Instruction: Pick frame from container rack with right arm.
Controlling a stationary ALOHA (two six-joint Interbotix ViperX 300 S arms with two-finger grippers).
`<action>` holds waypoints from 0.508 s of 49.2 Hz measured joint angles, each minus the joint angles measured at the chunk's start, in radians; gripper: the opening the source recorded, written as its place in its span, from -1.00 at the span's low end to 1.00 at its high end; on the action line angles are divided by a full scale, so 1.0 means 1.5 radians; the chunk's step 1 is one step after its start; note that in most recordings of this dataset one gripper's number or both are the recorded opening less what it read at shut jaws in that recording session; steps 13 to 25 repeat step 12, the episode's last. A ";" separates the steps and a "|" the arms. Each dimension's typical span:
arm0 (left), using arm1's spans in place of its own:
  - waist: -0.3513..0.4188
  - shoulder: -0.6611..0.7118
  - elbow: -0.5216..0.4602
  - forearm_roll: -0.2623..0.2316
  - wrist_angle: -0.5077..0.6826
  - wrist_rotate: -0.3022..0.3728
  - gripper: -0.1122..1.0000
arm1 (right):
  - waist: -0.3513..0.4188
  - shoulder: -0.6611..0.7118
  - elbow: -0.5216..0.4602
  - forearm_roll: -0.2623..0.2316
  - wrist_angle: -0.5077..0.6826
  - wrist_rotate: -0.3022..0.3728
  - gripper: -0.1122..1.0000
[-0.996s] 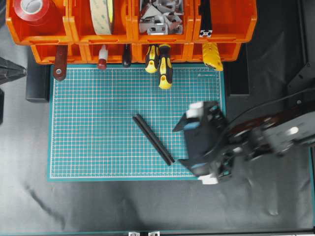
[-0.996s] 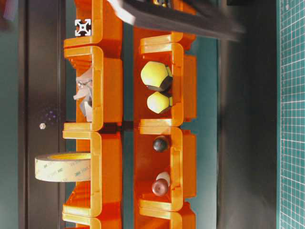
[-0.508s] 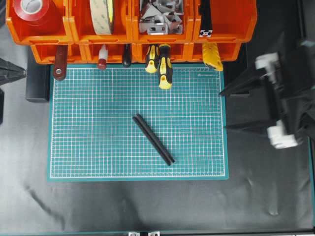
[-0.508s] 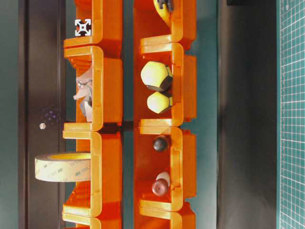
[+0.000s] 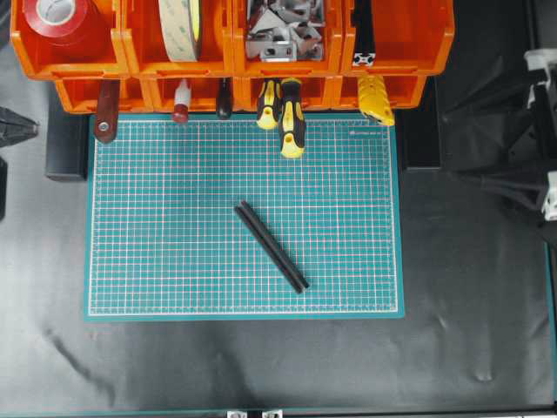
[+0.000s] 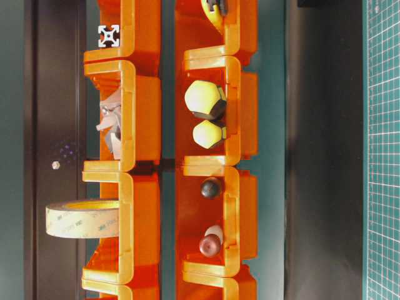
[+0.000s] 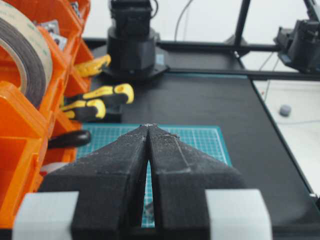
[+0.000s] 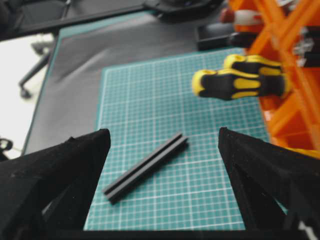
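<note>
A slim black grooved frame (image 5: pixel 270 246) lies diagonally on the green mat (image 5: pixel 174 218), also seen in the right wrist view (image 8: pixel 146 167). Another frame stands in the orange container rack's (image 5: pixel 231 65) top right bin, its silvery cut end (image 5: pixel 365 59) facing out, also in the table-level view (image 6: pixel 109 35). My right gripper (image 5: pixel 452 131) is open and empty, off the mat's right side, well apart from both frames; in its wrist view (image 8: pixel 164 132) the jaws stand wide. My left gripper (image 5: pixel 17 128) is shut and empty at the far left (image 7: pixel 148 126).
Yellow-and-black screwdrivers (image 5: pixel 291 117) stick out of the lower bins over the mat's back edge (image 8: pixel 240 84). Tape rolls (image 5: pixel 178 26), metal brackets (image 5: pixel 283 35) and other tool handles (image 5: pixel 106 113) fill the rack. Black cloth (image 5: pixel 261 366) surrounds the mat.
My right gripper has drawn back from over the mat's right part to the far right edge, open and empty throughout. The frame on the mat has not moved.
</note>
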 measured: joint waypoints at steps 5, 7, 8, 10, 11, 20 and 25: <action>0.000 -0.006 0.001 -0.001 0.000 -0.001 -0.79 | -0.013 -0.007 0.002 0.000 -0.001 0.000 0.70; 0.000 -0.008 0.002 0.000 0.000 0.000 -0.79 | -0.017 -0.009 0.002 0.000 -0.001 0.000 0.70; 0.000 -0.009 0.002 0.000 0.000 -0.001 -0.79 | -0.019 -0.010 0.003 0.000 -0.002 0.001 0.70; 0.000 -0.009 0.003 0.000 0.000 -0.001 -0.79 | -0.025 -0.011 0.003 0.000 -0.001 0.000 0.70; 0.000 -0.009 0.003 -0.001 0.000 0.000 -0.79 | -0.027 -0.012 0.003 0.000 -0.001 0.000 0.70; 0.000 -0.009 0.004 0.000 0.000 -0.001 -0.79 | -0.029 -0.013 0.003 0.000 -0.001 0.000 0.70; 0.000 -0.009 0.004 0.000 0.000 -0.001 -0.79 | -0.029 -0.013 0.003 0.000 -0.001 0.000 0.70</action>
